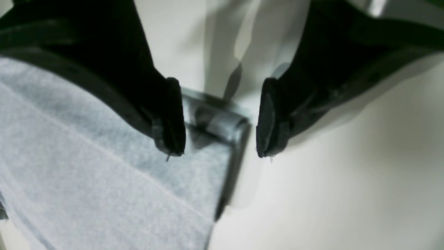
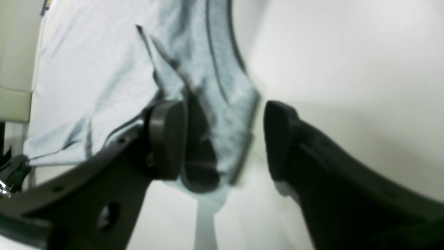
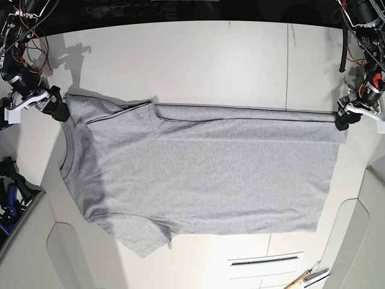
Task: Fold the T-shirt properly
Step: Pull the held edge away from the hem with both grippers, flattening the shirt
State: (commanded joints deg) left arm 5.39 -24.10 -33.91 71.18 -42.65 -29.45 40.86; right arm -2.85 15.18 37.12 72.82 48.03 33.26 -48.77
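The left gripper (image 1: 222,119) and right gripper (image 2: 223,139), fingers parted, straddle opposite corners of a grey T-shirt (image 3: 210,174) on a pale tabletop (image 3: 180,54). In the base view, the shirt lies between the two arms, its long upper edge running nearly straight from one gripper to the other. Each corner sits between its own gripper's fingers, so neither arm has farther to reach. The next move likely calls for closing on both ends together; the rumpled end by the right arm could slip or bunch.

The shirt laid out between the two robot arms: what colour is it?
Light heather grey; the base view shows the T-shirt best.
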